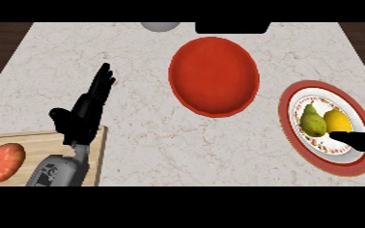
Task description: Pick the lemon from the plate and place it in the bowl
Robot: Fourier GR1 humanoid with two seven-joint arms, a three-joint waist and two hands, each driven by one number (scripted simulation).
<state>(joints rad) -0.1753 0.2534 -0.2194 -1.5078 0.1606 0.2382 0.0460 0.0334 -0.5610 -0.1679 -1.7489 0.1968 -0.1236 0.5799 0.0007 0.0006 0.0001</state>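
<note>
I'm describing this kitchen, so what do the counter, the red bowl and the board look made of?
Counter: pale stone, likely marble, with fine brownish veins. Bowl: plain red, matte, possibly ceramic or plastic; hard to tell. Board under the left hand: light wood, with faint grain lines.

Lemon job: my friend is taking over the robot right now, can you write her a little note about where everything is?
Left hand: open, fingers straight, resting over the counter by the cutting board; holds nothing.
Right hand: only a black tip shows at the right edge, over the plate; its state cannot be told.
Lemon: on the plate, beside a pear.
Bowl: red, mid-counter, left of the plate, nothing in it.
Done: nothing yet.
Left: grasp the lemon, carry it to the bowl, let go.
</note>
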